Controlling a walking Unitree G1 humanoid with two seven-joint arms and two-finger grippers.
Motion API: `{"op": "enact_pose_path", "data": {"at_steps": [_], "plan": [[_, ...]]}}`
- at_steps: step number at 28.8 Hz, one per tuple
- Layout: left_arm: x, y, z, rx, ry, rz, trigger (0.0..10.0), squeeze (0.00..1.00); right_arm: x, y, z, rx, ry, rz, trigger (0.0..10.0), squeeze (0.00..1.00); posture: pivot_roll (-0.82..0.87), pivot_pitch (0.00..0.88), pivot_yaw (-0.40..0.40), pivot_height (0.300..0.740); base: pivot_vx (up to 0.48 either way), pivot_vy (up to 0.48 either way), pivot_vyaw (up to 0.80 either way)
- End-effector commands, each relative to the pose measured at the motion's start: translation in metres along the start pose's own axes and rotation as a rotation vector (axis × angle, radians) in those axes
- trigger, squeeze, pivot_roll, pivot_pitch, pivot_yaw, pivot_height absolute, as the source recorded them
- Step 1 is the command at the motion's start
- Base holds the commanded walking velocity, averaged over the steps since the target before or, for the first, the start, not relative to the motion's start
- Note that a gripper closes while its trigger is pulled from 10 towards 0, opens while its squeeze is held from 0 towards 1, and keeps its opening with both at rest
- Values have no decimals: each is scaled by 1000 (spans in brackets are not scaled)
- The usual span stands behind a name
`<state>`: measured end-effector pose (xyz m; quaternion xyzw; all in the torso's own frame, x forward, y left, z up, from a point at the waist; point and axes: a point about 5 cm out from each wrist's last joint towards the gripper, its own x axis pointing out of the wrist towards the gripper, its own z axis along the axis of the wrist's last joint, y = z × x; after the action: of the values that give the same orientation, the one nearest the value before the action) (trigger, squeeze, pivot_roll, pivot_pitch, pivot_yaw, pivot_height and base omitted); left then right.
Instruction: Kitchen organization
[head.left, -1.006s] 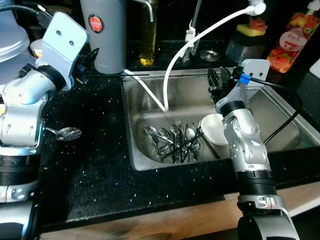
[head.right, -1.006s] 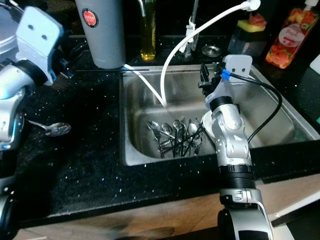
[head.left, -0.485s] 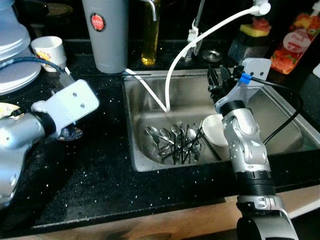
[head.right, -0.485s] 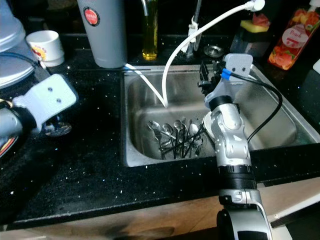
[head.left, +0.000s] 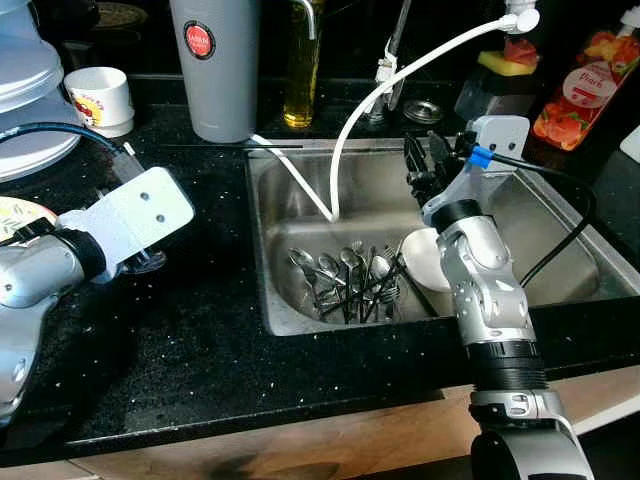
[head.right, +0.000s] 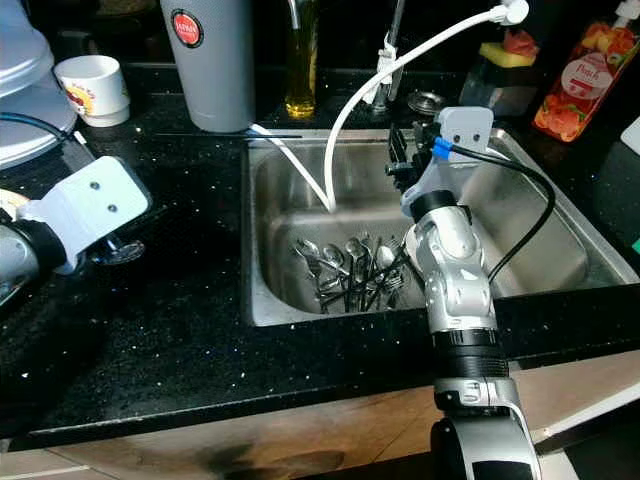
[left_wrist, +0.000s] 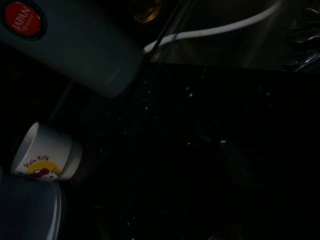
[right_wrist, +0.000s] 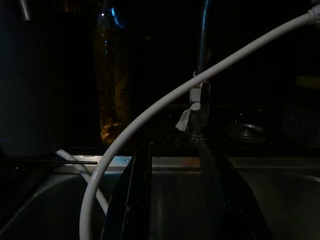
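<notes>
Left eye view: white hose (head.left: 345, 130) arcs into sink (head.left: 560, 215) above cutlery (head.left: 350, 280).

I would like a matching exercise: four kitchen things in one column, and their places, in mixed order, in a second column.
Things:
1. cutlery pile
2. Hello Kitty cup
3. white hose
4. yellow oil bottle

Places:
A. arching down into the sink
B. on the black counter, far left
C. on the sink's bottom
D. behind the sink, beside the grey flask

Pairs: 1-C, 2-B, 3-A, 4-D
</notes>
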<state>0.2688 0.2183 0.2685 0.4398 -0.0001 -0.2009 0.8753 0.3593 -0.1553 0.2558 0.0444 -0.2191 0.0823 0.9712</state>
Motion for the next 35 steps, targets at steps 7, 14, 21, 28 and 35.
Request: {"op": "enact_pose_path", "data": {"at_steps": [7,14,21,28,35], "plan": [[-2,2,-4,41,36,22,10000,0,-1,-4,-2,3,13,-12,10000,0,277,91,-89,740,0,0,0],[10,-3,-16,-2,103,44,10000,0,-1,-3,-3,0,14,-10,10000,0,243,71,-75,740,0,0,0],[19,-8,-16,-39,103,21,10000,0,-3,-6,-2,-7,11,-21,10000,0,231,62,-61,740,0,0,0],[3,7,21,-95,-148,40,10000,0,-5,-9,-2,-13,11,-30,10000,0,240,55,-61,740,0,0,0],[-30,8,32,-55,-217,-115,10000,0,-3,-5,-2,-4,6,-19,10000,0,244,51,-59,740,0,0,0]]}}
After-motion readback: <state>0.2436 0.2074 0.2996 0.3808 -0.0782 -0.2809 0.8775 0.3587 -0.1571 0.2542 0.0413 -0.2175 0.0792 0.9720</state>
